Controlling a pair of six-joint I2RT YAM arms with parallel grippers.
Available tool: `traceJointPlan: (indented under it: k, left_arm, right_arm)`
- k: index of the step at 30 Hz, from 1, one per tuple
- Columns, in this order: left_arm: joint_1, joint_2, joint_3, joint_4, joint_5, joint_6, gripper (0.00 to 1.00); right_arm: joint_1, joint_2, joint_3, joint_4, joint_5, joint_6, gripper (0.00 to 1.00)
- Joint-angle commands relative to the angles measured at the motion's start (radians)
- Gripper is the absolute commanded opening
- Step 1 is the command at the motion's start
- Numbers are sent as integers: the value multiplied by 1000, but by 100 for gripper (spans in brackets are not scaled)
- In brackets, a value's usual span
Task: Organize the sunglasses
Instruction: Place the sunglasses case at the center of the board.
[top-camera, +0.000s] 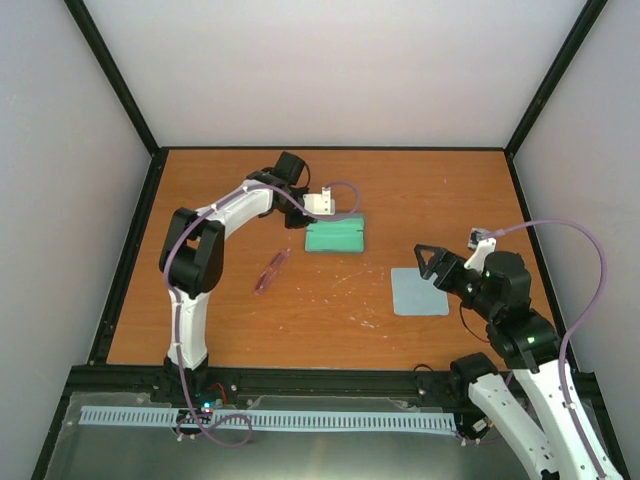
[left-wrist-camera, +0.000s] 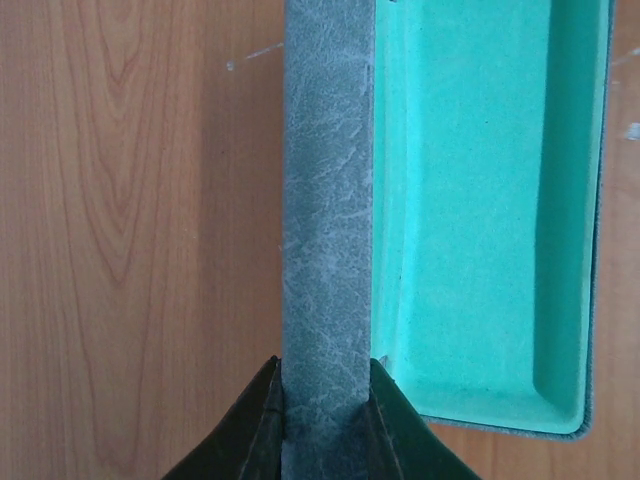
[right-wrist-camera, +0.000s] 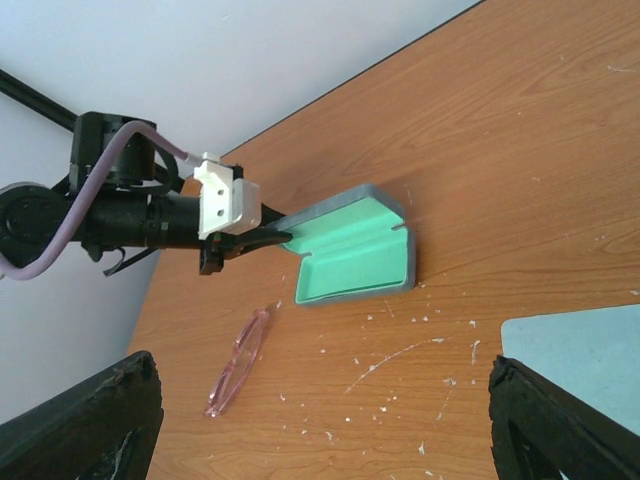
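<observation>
1 left pincer (left-wrist-camera: 325, 425) clamping lid (left-wrist-camera: 325, 200), sunglasses (top-camera: 271, 271) apart

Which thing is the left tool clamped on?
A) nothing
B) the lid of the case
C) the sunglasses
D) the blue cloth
B: the left tool pinches the edge of the open case lid, while the sunglasses lie apart on the table.

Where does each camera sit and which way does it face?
Top external: above and behind the arm bases, looking down on the table; both arms show.
Left wrist: on the left arm, looking down past the left pincer, shut on the lid of the case.
Right wrist: on the right arm, looking across at the left arm; open right pincer at the bottom corners.
Shared: all three show the case.
</observation>
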Motion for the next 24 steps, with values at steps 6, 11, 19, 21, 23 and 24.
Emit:
traceJointPlan:
  k: [6,11,19,21,23,24]
  left_arm:
    - [-21,97,181,-44,24,-22,2]
    - [-36,102,186,-80,43,-27,2]
    - [-67,102,184,-107,65,-68,5]
    - [-74,101,177,-109,65,-75,7]
    - [-79,102,167,-108,62,-84,12]
    - [-81,103,161,-105,58,-88,16]
  right_arm:
    - [-1,46,-5,54,-22,-13,86]
    - [-1,61,-17,80,-34,-16,86]
    - [-1,54,-26,79,-41,-19,86]
    - [-1,51,-25,71,-41,-18,86]
    - [0,45,-24,63,-41,-20,86]
    - [0,41,-25,59,-40,-19,87]
